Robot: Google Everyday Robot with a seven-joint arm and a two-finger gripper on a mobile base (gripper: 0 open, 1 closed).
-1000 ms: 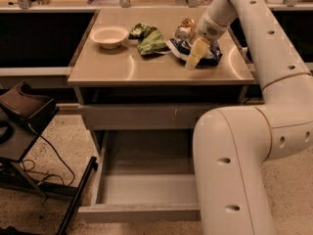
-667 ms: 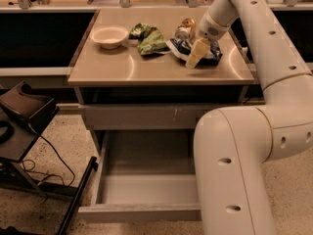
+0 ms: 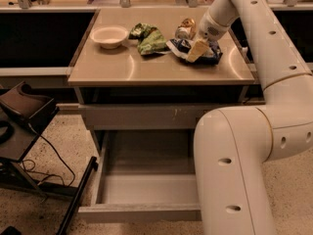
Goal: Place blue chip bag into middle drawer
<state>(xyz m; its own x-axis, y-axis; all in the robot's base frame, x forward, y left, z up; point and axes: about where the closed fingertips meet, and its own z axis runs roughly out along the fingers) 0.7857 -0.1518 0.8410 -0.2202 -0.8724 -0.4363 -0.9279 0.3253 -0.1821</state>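
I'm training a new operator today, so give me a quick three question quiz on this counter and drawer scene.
1. True or false: the blue chip bag already lies in the middle drawer.
2. Fill in: the gripper is down at the ___ chip bag on the countertop.
3. Which sits nearest the bowl? A green chip bag, B drink can, C gripper.
Key: 1 false; 2 blue; 3 A.

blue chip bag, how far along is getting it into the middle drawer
Done: the middle drawer stands pulled open. In hand: the gripper is down on the blue chip bag, which lies on the tabletop beside the can. Left: lifting the bag, carrying it down and releasing it in the drawer.
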